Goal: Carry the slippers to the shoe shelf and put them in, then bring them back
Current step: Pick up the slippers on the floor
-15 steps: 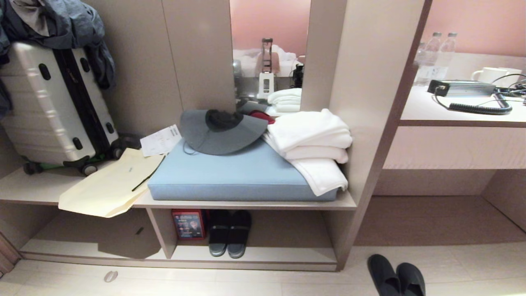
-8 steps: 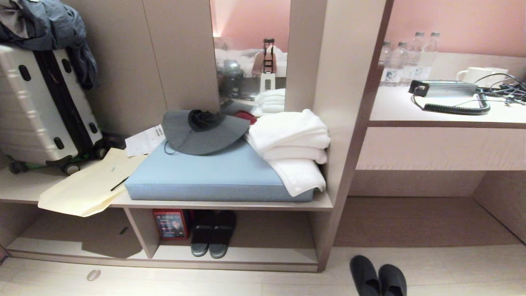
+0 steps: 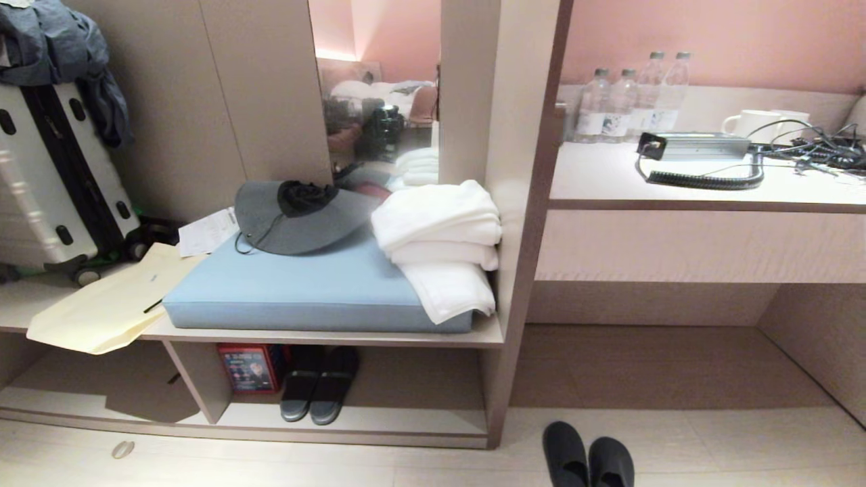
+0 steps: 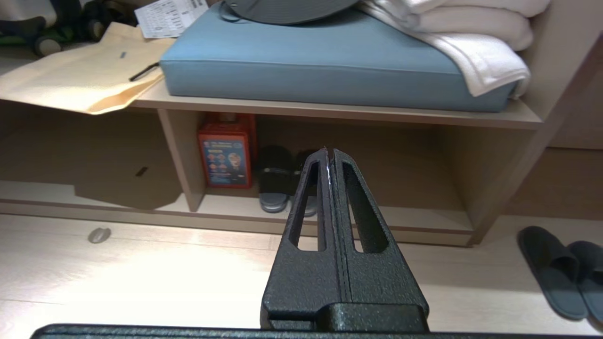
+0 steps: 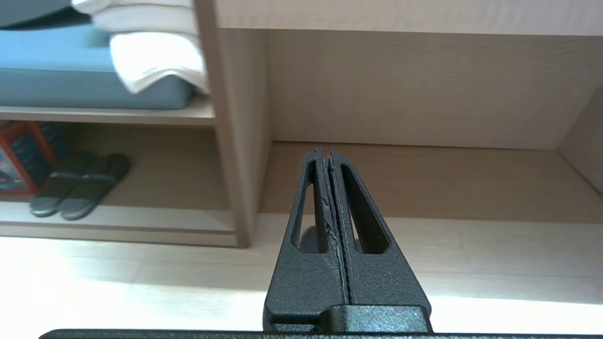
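The slippers [image 3: 318, 385], a black slide pair with wide toe bands and grey footbeds, stand side by side inside the shoe shelf [image 3: 406, 421], just right of its upright divider [image 3: 196, 382]. They also show in the left wrist view as the slippers [image 4: 275, 181] and in the right wrist view as the slippers [image 5: 77, 186]. My left gripper [image 4: 328, 151] is shut and empty, held above the floor in front of the shelf. My right gripper [image 5: 325, 153] is shut and empty too, facing the desk recess. Neither arm shows in the head view.
A second dark, closed-toe pair [image 3: 587, 461] lies on the floor right of the unit's end post [image 3: 504, 379]. A red box [image 3: 247, 367] stands beside the slippers. Above are a blue cushion [image 3: 318, 291], towels [image 3: 443, 243], a hat and a suitcase [image 3: 54, 182].
The whole head view has slid to the left, so the camera has shifted to the right. Slippers, shelf and the floor pair keep their places relative to one another.
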